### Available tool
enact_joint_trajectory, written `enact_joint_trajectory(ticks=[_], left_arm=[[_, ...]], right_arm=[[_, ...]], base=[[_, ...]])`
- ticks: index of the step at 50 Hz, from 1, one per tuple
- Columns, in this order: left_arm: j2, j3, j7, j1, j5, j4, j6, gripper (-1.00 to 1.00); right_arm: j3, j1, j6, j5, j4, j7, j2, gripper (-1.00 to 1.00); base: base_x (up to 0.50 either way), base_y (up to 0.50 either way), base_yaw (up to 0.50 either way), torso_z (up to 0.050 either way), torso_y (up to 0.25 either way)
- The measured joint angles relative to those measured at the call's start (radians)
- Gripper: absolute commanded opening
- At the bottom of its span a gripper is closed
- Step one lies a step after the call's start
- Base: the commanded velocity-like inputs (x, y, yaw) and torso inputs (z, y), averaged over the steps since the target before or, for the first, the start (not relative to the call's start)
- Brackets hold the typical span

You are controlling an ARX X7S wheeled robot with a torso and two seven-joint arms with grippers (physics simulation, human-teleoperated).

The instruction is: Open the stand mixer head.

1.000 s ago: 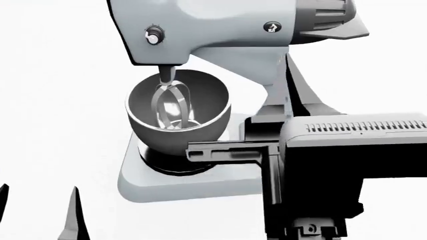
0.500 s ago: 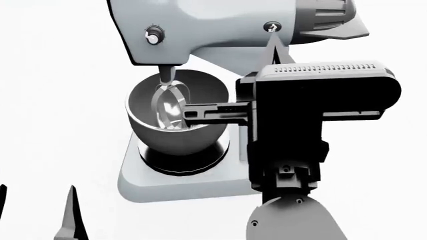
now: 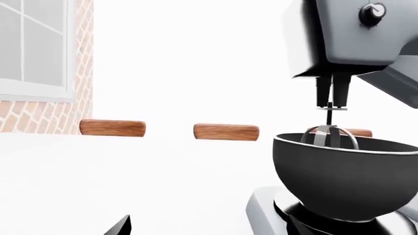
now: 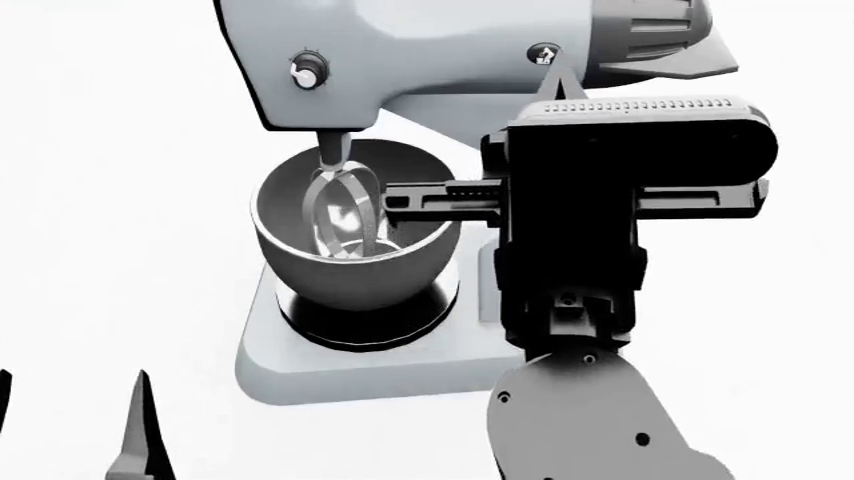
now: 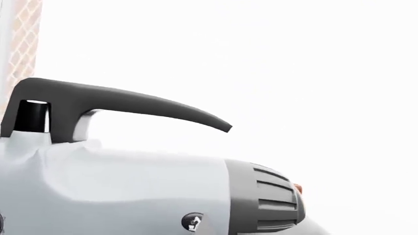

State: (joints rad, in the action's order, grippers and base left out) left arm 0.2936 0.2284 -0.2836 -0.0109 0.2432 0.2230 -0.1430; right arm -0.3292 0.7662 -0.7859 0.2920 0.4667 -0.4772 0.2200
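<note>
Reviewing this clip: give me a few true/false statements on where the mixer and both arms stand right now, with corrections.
1. The metal beater hangs inside the steel bowl. True.
2. The stand mixer head is tipped fully back, clear of the bowl. False: it sits over the bowl with the beater down in it.
3. The right arm is raised in front of the mixer's neck, below the head. True.
4. The left gripper grips the small round knob. False: it is low at the head view's bottom left, far from the mixer.
5. The bowl stands off the flat base. False: it sits on it.
</note>
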Motion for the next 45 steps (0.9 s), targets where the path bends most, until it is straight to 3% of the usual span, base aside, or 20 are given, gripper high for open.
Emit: enact_joint_trajectory(ticks=[26, 45], left_arm=[[0.006, 0.005, -0.009, -0.001, 0.009, -0.001, -0.001, 1.00], [0.011, 0.014, -0.011, -0.003, 0.011, -0.003, -0.001, 1.00]], right_arm=[[-0.006, 0.014, 0.101, 0.000, -0.176, 0.015, -0.023, -1.00], [-0.018, 0.009, 0.099, 0.009, -0.138, 0.003, -0.018, -1.00]], base=[[0.00, 0.00, 0.00, 0.000, 0.000], [0.00, 0.00, 0.00, 0.000, 0.000]])
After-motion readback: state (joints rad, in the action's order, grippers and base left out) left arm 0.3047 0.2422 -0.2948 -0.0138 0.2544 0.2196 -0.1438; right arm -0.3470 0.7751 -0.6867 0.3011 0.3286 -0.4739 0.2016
